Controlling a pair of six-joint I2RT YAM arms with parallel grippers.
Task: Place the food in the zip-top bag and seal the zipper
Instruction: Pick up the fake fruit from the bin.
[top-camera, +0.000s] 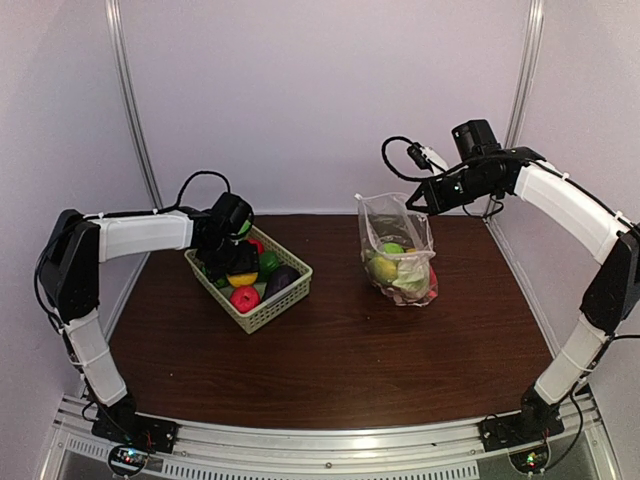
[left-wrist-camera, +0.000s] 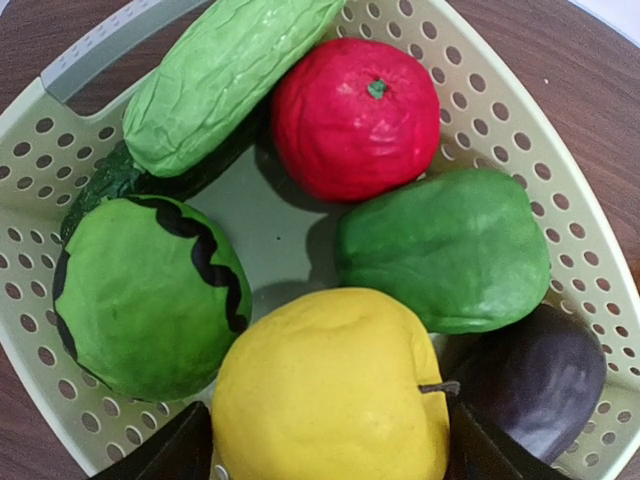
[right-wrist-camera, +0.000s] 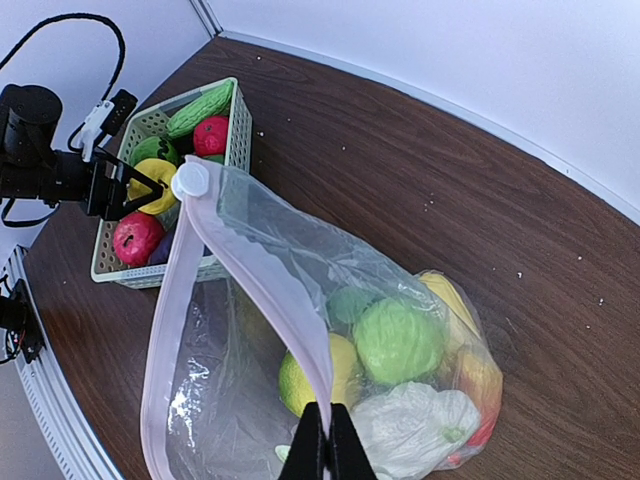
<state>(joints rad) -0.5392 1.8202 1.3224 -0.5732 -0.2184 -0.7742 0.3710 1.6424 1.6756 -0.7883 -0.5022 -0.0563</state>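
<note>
The left arm (top-camera: 140, 235) and right arm (top-camera: 572, 208) have white shells, black joints and looping black cables (top-camera: 196, 180).

Dark wood-grain table (top-camera: 340, 350) carried a pale green perforated basket (top-camera: 280, 305) left of centre and the zip-top bag (top-camera: 385, 225) right of centre, well apart.

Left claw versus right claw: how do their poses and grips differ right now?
The left claw reaches down into the basket; the right claw is raised at the top of the zip-top bag. The left claw's fingers straddle a yellow fruit, contact unclear; the right claw is shut on the zipper strip, holding the bag's mouth up. Both are at a container of toy food.
</note>
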